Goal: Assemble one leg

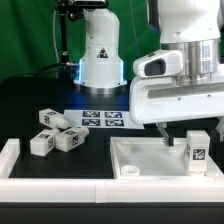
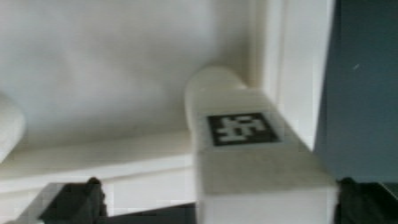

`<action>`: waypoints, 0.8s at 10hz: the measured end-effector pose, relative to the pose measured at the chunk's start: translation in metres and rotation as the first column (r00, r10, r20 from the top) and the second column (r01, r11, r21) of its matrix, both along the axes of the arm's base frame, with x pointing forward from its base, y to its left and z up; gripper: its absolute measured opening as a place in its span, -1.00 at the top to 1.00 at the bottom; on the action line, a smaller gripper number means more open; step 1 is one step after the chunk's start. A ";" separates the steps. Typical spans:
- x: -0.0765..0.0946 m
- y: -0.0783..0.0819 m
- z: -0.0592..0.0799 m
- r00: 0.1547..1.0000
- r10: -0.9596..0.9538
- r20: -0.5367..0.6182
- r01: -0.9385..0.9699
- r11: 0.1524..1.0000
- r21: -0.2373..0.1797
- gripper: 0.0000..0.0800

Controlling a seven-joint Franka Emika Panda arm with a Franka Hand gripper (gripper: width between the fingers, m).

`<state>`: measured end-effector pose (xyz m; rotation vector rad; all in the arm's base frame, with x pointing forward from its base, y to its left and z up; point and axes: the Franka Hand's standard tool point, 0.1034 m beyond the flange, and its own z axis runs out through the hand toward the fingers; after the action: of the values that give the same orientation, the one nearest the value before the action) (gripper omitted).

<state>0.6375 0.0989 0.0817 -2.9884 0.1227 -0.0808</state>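
The leg (image 1: 197, 149) stands upright, long axis vertical, at the near corner of the white panel (image 1: 140, 160) on the exterior view's right. The claw (image 1: 178, 140) hangs just beside it; whether spread or pinching, I cannot tell. Three more legs (image 1: 55, 131) lie on the surface (image 1: 30, 105).

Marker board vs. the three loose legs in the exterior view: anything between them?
No. The nearest of the three loose legs reaches the marker board's edge, per the exterior view.
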 end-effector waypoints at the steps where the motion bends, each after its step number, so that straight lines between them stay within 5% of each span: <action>1: -0.001 0.000 -0.001 0.998 0.009 -0.060 -0.008 1.000 0.010 -0.62; 4: 0.001 0.011 -0.004 0.998 -0.032 -0.059 0.032 0.999 0.003 -0.62; 7: 0.000 0.010 -0.005 0.990 -0.124 -0.073 0.125 0.992 0.002 0.28; 8: 0.000 0.009 -0.005 0.981 -0.175 -0.081 0.175 0.985 0.001 0.28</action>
<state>0.6379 0.1082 0.0768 -2.9661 0.3941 0.0204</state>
